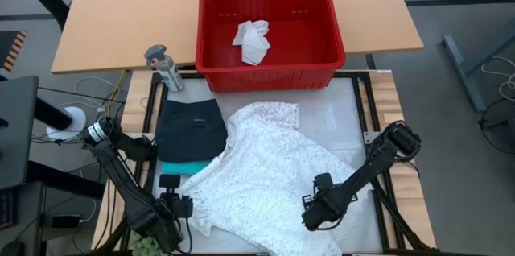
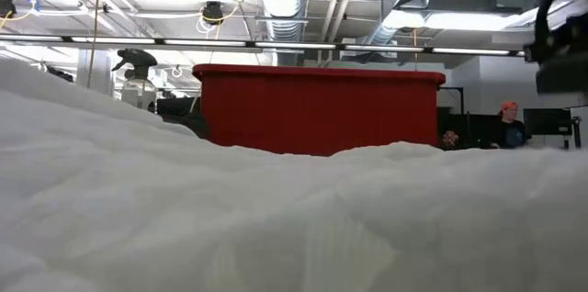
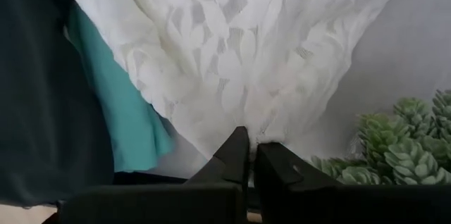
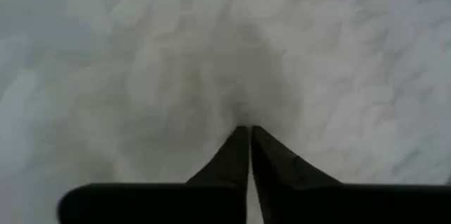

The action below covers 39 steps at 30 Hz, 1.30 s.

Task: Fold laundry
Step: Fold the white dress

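Between both pincers' tips: white lace garment [image 1: 261, 167].

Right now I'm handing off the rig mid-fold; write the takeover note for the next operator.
Left claw: shut on the white lace top at its near left corner.
Right claw: shut on the same top near its right edge.
The top lies spread on the mat, unfolded.
Black shorts lie folded over the teal garment at left.
A small white cloth waits in the red basket.
Left: fold the top, then that cloth.
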Motion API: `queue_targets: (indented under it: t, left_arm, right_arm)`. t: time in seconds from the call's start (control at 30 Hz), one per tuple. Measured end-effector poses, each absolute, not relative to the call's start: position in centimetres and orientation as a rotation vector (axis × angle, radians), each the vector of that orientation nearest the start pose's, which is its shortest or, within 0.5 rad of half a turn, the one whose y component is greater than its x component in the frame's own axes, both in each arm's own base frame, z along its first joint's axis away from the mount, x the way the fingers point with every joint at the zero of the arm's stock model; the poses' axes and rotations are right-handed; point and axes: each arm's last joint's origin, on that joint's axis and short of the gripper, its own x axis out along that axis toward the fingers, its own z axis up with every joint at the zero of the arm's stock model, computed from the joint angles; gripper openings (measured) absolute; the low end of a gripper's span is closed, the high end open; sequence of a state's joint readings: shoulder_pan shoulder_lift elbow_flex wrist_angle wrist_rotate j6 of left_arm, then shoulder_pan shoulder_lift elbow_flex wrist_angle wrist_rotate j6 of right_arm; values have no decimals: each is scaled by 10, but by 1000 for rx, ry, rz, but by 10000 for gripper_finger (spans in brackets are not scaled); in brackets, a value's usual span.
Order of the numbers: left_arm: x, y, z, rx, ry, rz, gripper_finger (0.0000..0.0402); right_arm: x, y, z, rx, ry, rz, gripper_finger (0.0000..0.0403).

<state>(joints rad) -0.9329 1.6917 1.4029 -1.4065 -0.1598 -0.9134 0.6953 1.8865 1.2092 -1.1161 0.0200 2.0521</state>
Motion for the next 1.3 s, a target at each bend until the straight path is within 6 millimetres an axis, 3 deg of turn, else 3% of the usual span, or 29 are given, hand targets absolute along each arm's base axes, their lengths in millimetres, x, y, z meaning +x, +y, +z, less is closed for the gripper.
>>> queue_targets:
  t: [0.1,0.27,0.53,0.67,0.77,0.93,1.13,1.3]
  left_arm:
    - [180,-233,258,175,1469,129,0]
    - [192,-234,258,171,1341,122,0]
    - [219,-224,259,156,1229,122,0]
    - [234,-214,260,138,1207,129,0]
    - [242,-208,260,110,1195,142,0]
    - [250,-203,260,84,1182,153,0]
    - [253,-201,261,114,1173,133,0]
    - [253,-201,261,119,1172,132,0]
  right_arm:
    - [235,187,146,822,1347,-1276,15]
    - [232,155,137,722,1422,-1393,43]
    - [234,73,124,486,1525,-1504,30]
    - [243,37,128,362,1644,-1417,31]
    - [247,23,145,297,1676,-1366,43]
    - [241,23,198,272,1566,-1369,60]
    - [213,36,248,528,1348,-1233,75]
    - [218,86,277,737,1116,-624,91]
